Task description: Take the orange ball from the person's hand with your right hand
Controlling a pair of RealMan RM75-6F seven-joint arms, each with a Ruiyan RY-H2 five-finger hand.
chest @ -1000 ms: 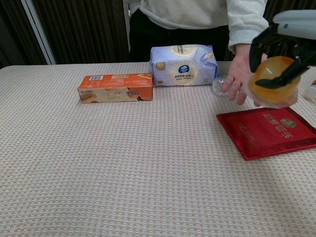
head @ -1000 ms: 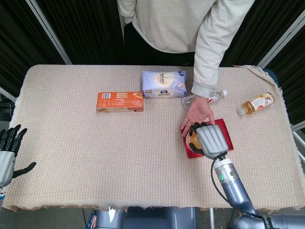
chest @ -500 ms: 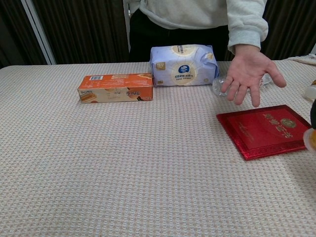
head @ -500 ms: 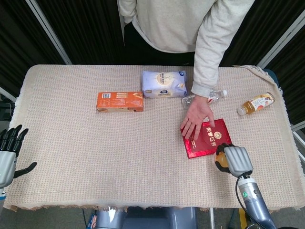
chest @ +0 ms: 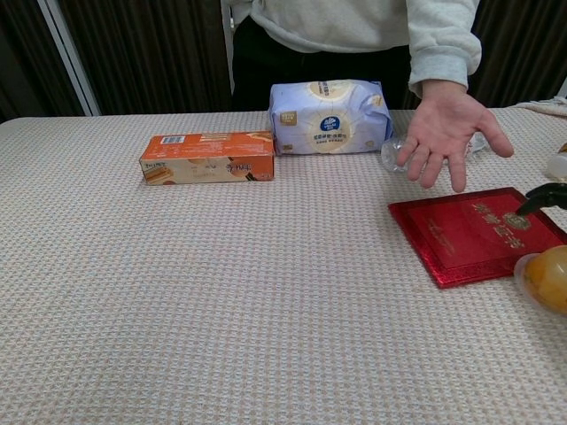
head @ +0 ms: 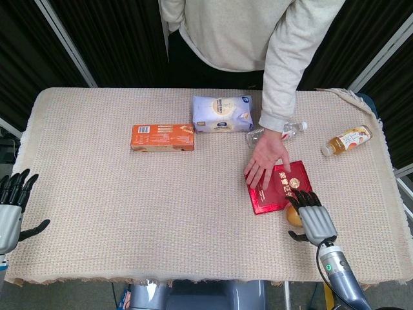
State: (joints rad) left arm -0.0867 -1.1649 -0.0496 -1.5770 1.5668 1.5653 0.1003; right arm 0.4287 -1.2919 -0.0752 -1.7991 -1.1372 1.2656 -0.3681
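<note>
The orange ball [head: 294,217] sits on the table by my right hand [head: 313,221], near the table's front right, just off the red booklet's corner. The hand's fingers are spread open beside the ball. In the chest view only the ball [chest: 548,277] and one dark fingertip [chest: 541,196] show at the right edge. The person's hand [head: 266,162] lies open and empty above the booklet, palm up in the chest view [chest: 446,130]. My left hand [head: 11,208] hangs off the table's left edge, fingers spread, holding nothing.
A red booklet [head: 277,188] lies below the person's hand. An orange box [head: 162,137] and a blue-white tissue pack [head: 222,113] sit mid-table. A clear bottle [head: 279,131] lies by the person's wrist, and a juice bottle [head: 347,140] at the far right.
My right hand drew the ball out of the person's hand toward the front right edge, then edged back toward the booklet. The person's hand stays open and empty.
</note>
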